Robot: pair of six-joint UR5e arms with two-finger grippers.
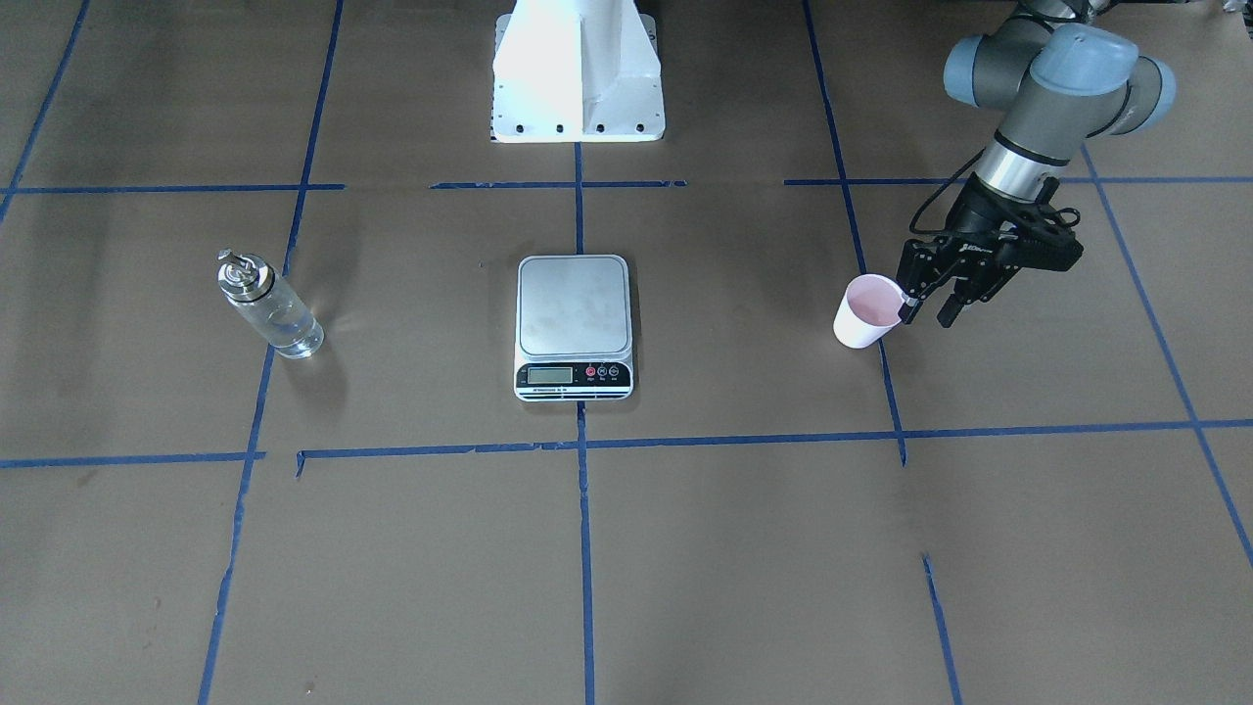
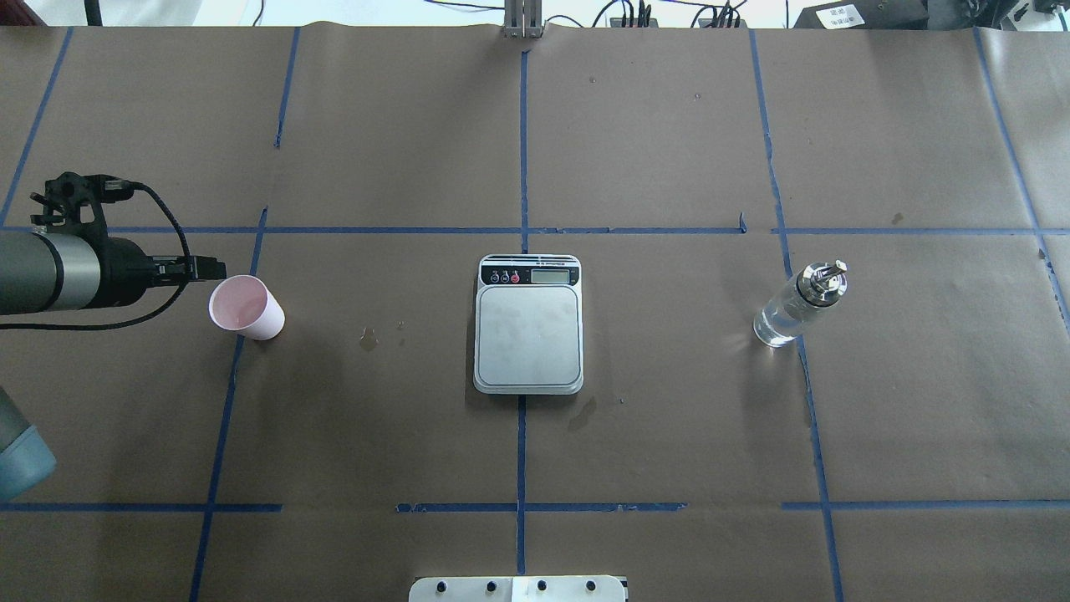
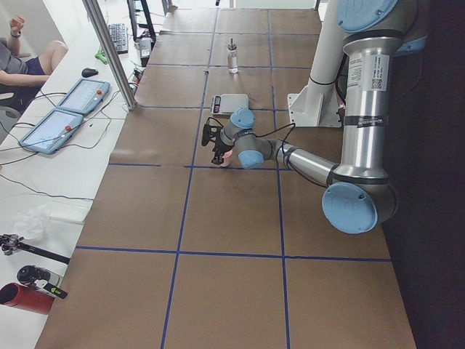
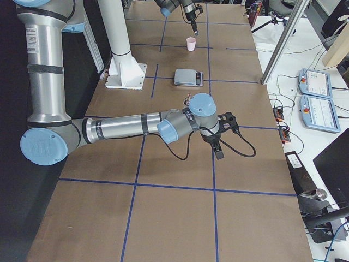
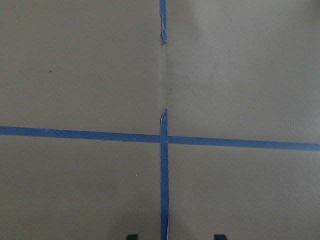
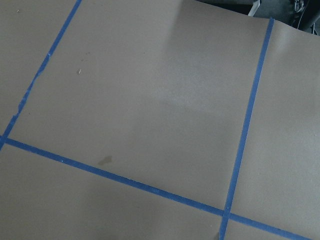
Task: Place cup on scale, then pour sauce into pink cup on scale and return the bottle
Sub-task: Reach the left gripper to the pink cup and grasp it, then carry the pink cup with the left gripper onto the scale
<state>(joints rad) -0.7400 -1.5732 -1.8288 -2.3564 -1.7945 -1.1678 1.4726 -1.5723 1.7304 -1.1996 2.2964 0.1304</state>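
Exterior front-facing view: the cup (image 1: 866,313) stands upright on the table (image 1: 685,548), right of centre. The left gripper (image 1: 927,311) is spread, its nearer finger at the cup's right rim; I cannot tell whether it touches. The scale (image 1: 574,305) lies bare at centre, well apart from the cup. The bottle (image 1: 271,305) stands at centre left.

Overhead exterior view: the cup is at centre left and the gripper reaches its rim from the frame's left edge.

Exterior right view: the right gripper (image 4: 218,146) hangs low over the table at centre frame; it is spread.

Left wrist-mounted view: two fingertips (image 5: 131,236) show apart at the bottom edge, over blue tape (image 5: 165,175); no cup shows.

The cup looks light and thin-walled, so it would likely crush or tip easily. A gentle pinch on the wall just under the rim seems safest.
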